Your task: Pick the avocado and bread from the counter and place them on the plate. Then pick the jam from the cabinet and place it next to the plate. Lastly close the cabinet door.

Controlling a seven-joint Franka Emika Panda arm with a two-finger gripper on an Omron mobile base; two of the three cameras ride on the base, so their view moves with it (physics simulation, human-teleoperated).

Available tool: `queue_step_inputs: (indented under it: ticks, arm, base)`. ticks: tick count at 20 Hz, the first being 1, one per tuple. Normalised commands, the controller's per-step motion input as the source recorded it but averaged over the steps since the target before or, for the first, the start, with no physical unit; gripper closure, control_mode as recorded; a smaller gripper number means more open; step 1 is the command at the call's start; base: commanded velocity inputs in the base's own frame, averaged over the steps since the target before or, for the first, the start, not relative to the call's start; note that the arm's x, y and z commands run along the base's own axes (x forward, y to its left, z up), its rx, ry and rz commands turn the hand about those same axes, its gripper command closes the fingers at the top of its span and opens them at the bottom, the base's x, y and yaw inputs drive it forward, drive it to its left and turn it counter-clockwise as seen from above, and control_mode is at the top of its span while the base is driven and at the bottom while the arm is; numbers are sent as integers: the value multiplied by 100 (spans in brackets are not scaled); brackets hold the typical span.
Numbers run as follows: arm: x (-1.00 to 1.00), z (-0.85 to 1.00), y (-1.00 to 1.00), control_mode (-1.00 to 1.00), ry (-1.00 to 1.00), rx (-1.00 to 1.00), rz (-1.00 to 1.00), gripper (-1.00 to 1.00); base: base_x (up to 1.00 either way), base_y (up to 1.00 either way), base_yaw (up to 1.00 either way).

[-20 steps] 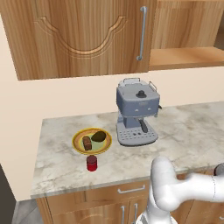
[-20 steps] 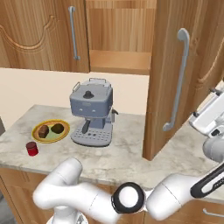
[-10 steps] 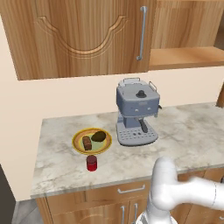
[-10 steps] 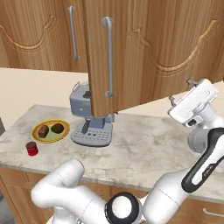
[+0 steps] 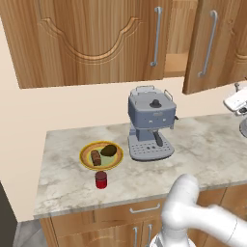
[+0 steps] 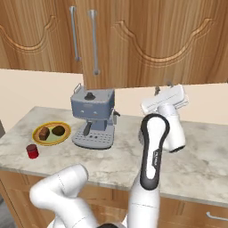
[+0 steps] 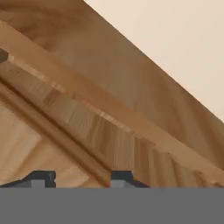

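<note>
The plate (image 5: 88,161) (image 6: 64,136) lies on the counter (image 5: 207,144) (image 6: 196,160), left of the coffee machine. On it rest the bread (image 5: 96,157) (image 6: 43,132) and the avocado (image 5: 108,150) (image 6: 58,130). The jam (image 5: 101,179) (image 6: 32,151), a small red jar, stands just in front of the plate. The cabinet door (image 5: 212,46) (image 6: 95,44) hangs slightly ajar, with a strip of the cabinet (image 5: 176,34) inside showing. My gripper (image 5: 236,91) (image 6: 163,87) (image 7: 83,177) points up at the lower edge of the door, its fingertips apart, holding nothing.
A grey coffee machine (image 5: 150,123) (image 6: 93,118) stands mid-counter under the door. Carved wall cupboards (image 5: 87,38) (image 6: 164,40) hang on both sides. Wooden drawers (image 5: 120,217) run below the counter edge.
The cabinet door has swung from wide open to nearly shut. My hand has travelled left with it, from the right edge of the right base view to its middle.
</note>
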Motion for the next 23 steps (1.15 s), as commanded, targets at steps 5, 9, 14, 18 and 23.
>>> queue_step_inputs:
  ticks: [5,9,14,18,23]
  arm:
    - [61,100,100,-100,37,-60,0,-100]
    - [90,100,91,-100,43,-49,0,-100]
    - [100,100,61,-100,68,-45,0,-100]
    - [83,100,54,-100,69,-39,0,-100]
    - [27,100,59,-100,51,-38,6,-100]
  base:
    - [0,0,0]
    - [0,0,0]
    - [0,0,0]
    - [0,0,0]
    - [0,0,0]
